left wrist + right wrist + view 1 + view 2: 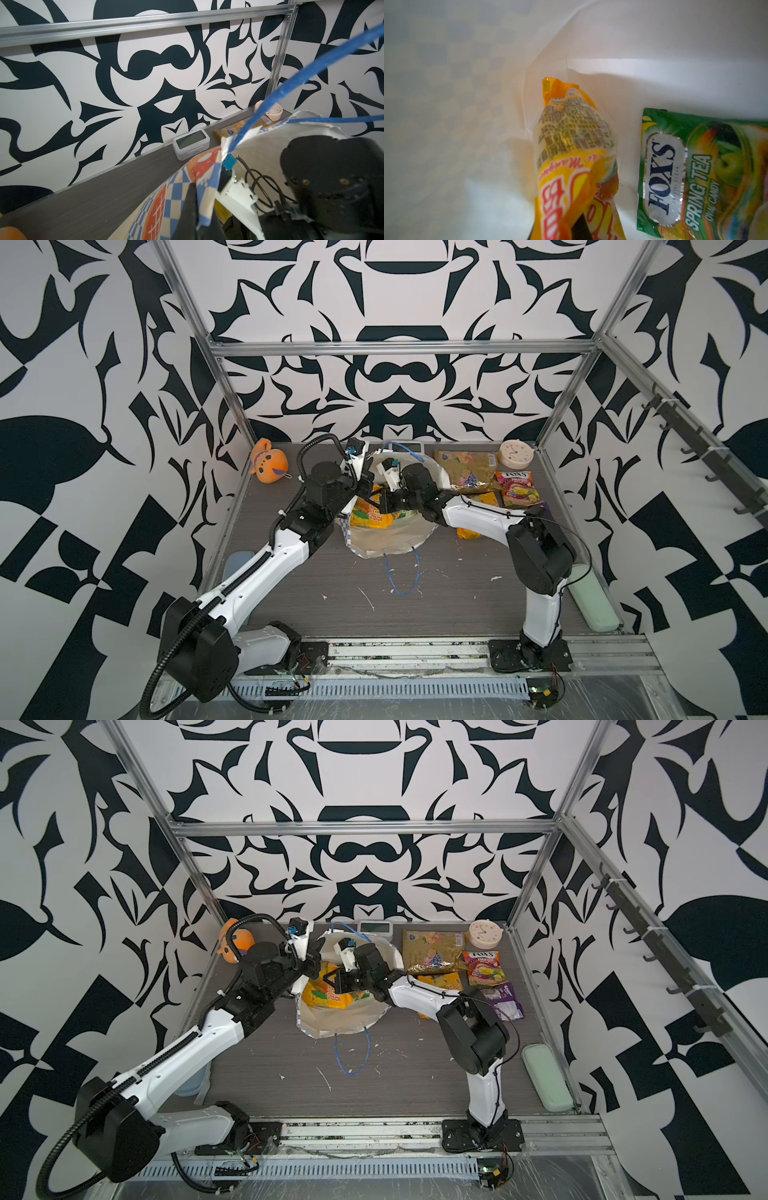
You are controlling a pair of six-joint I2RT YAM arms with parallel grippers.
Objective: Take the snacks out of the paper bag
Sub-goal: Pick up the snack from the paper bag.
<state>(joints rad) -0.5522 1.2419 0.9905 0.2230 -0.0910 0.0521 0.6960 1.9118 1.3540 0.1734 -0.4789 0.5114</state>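
Pinching the paper bag [390, 541] rim at 10 o'clock, our left pincer [197, 199] props its mouth open; we've got the right pincer [578, 228] clamped on the orange-yellow packet [571, 145] inside.

paper bag [345, 1017]: open, mid-table | right gripper [330, 981]: inside bag mouth, on orange-yellow packet [320, 1000] | left gripper [316, 965]: at bag rim | gold packet [432, 952], red-pink packet [484, 969], purple packet [505, 1000]: on table, right of bag

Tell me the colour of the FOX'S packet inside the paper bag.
FOX'S packet: green, best in the right wrist view.
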